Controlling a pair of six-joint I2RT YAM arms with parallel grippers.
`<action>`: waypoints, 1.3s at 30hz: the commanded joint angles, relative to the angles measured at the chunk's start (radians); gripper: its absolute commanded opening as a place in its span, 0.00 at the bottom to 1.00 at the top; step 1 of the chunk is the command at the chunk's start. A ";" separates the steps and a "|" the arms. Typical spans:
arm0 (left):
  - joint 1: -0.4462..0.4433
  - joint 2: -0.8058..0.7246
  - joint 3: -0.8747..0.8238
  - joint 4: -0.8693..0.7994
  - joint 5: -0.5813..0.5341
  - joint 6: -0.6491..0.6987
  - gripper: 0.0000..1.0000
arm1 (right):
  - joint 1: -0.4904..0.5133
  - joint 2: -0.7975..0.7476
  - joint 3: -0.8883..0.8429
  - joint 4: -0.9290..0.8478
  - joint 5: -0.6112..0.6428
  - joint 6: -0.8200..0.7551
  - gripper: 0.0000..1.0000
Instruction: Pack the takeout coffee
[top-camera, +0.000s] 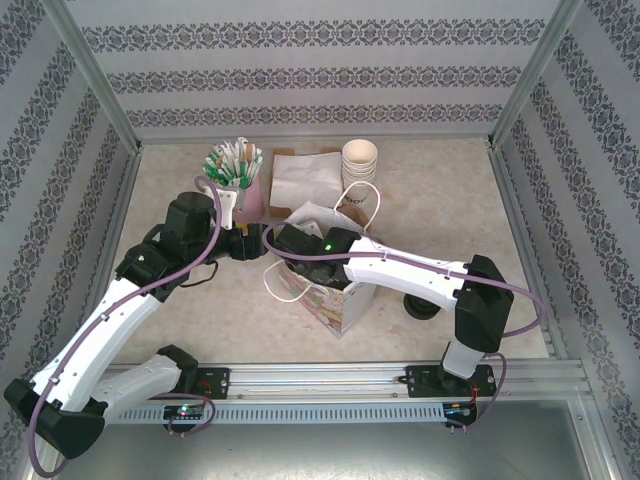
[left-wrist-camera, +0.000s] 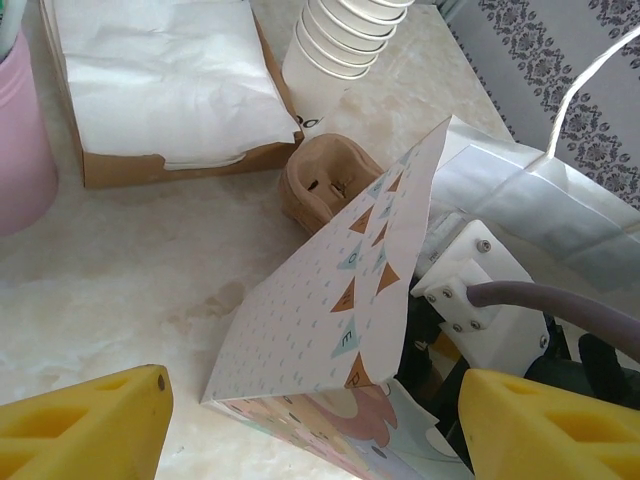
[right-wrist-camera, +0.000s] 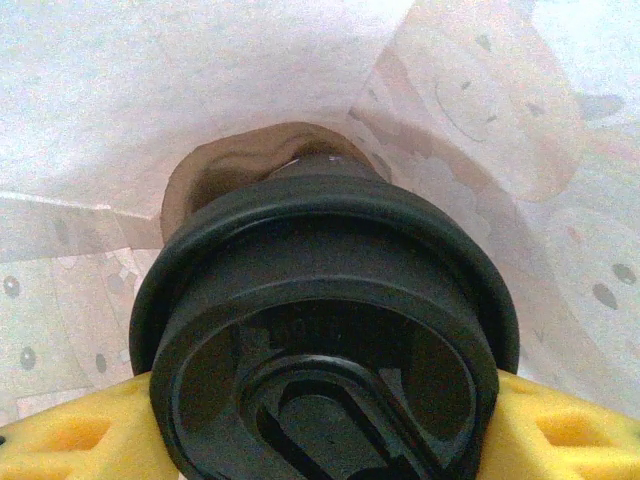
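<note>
Right gripper (right-wrist-camera: 320, 425): yellow fingers (right-wrist-camera: 70, 440) pinch the takeout coffee (right-wrist-camera: 330, 250) from both sides, by its black lid, inside the paper bag (right-wrist-camera: 480, 120). Left gripper (left-wrist-camera: 310, 425): fingers spread, empty, in the air beside the patterned bag. Beyond, stacked cups (left-wrist-camera: 340, 50).

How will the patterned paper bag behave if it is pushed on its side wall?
The paper bag will probably buckle, not resist: its thin wall bends and creases. It looks light, so it may slide on the smooth table. The right end effector, gripping the takeout coffee inside it, might steady it.
</note>
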 joint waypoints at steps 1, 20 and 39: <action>-0.021 -0.018 0.004 0.025 0.024 -0.011 0.76 | -0.031 0.102 -0.059 -0.118 -0.072 0.006 0.52; -0.021 -0.095 -0.023 0.045 -0.055 -0.058 0.76 | -0.031 -0.062 0.032 -0.071 -0.045 -0.004 0.83; -0.021 -0.105 -0.022 0.042 -0.091 -0.063 0.76 | -0.029 -0.128 0.114 -0.068 -0.012 -0.018 0.94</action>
